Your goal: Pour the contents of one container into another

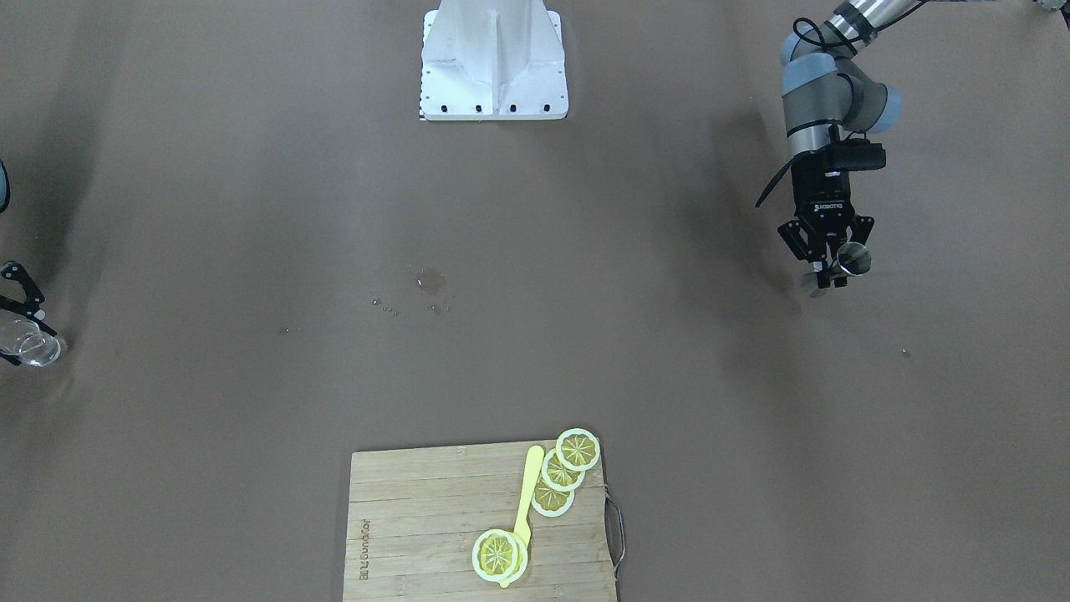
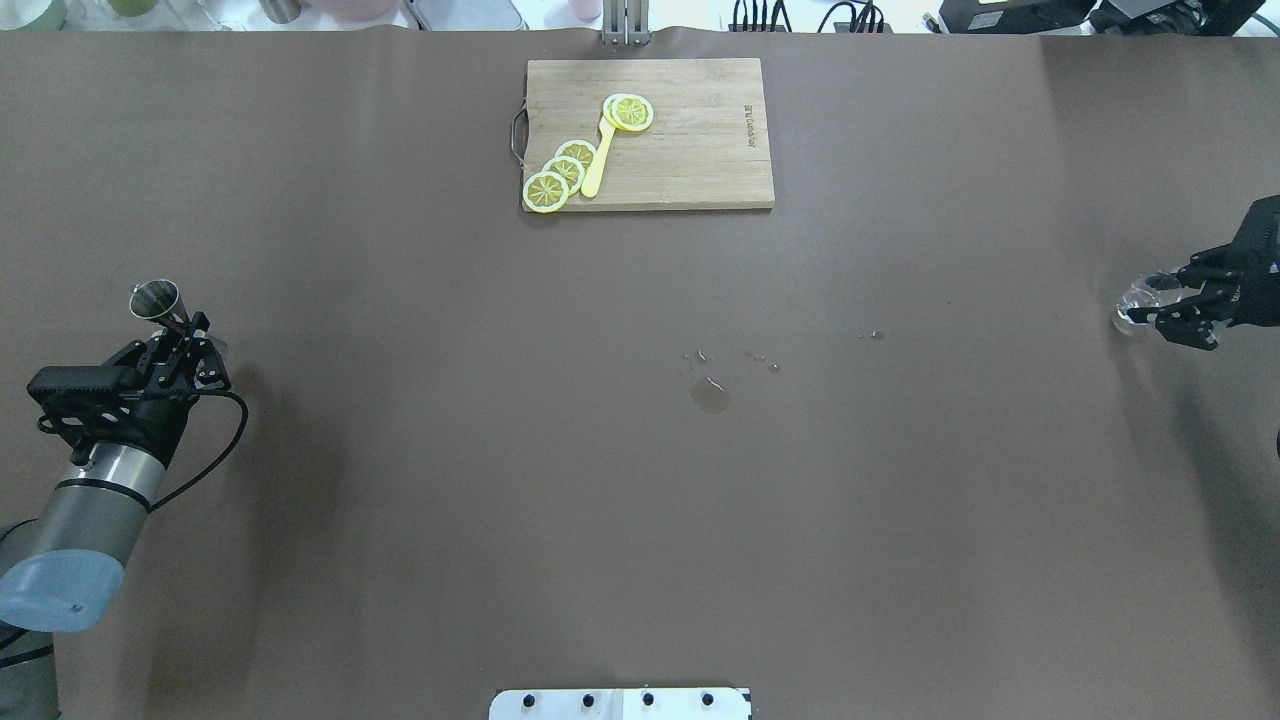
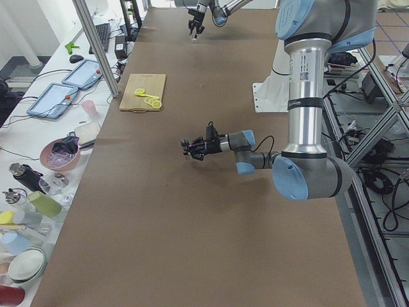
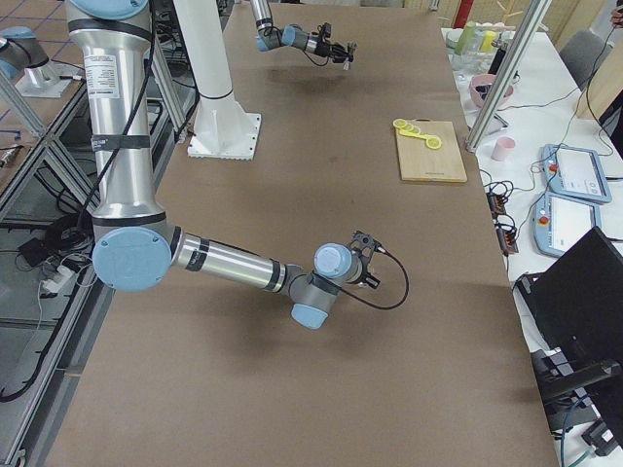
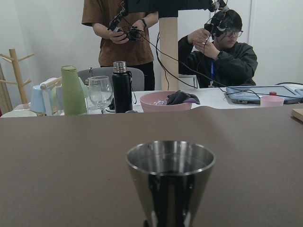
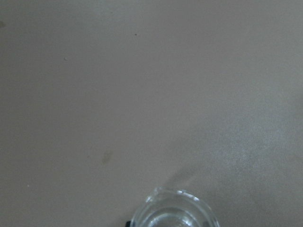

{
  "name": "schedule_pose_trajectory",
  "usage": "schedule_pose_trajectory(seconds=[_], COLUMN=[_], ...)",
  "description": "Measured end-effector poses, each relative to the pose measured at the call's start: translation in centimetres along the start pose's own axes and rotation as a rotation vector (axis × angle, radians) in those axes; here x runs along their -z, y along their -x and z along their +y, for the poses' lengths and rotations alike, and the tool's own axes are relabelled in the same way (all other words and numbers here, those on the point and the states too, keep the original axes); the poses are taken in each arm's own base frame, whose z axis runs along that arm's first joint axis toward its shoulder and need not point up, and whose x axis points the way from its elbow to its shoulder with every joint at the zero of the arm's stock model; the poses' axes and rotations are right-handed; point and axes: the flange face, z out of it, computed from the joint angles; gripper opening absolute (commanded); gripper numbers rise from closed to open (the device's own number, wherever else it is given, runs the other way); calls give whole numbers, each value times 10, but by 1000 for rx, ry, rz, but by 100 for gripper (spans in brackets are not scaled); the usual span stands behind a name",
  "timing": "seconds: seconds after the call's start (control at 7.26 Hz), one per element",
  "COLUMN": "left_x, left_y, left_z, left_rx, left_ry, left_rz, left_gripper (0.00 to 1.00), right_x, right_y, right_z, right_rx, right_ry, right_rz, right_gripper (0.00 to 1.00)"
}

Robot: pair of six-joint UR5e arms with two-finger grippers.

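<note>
As the left tool (image 2: 188, 328) clamps the jigger (image 2: 155, 298) upright between its jaws and the right tool (image 2: 1150, 300), well apart, grips the glass cup (image 2: 1127, 312), advise bringing both together level before tilting over the cup.

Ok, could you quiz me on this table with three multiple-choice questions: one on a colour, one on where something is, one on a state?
1. What colour are the slices on the cutting board? A red; B yellow; C blue.
2. Where is the glass cup? A on the cutting board; B mid-table; C in the right end effector.
3. How does the left end effector hold the jigger? A upright, mouth up; B upside down; C on its side.
Answers: B, every slice is yellow; C, the fingers close round it at the table's right end; A, the left wrist view shows its open rim on top.
</note>
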Motion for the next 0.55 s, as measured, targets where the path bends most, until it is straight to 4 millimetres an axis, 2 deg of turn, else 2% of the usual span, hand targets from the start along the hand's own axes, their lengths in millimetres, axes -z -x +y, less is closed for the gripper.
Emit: schedule_pose_trajectory(seconds=[0.14, 0.28, 0.55], left_x=[0, -1, -2], left_y=[1, 3, 6], left_z=[2, 2, 4], left_rx=[-2, -4, -11], left_ry=[-5, -11, -24], left_rz=[-5, -9, -18], left_gripper=[0, 0, 0], right_x=[-1, -1, -3], right_y=[0, 0, 1], right_z=[0, 1, 4], right_rx=[0, -1, -6], right_ry=[1, 2, 9], right_rz=[-2, -4, -10], right_gripper=[0, 11, 100])
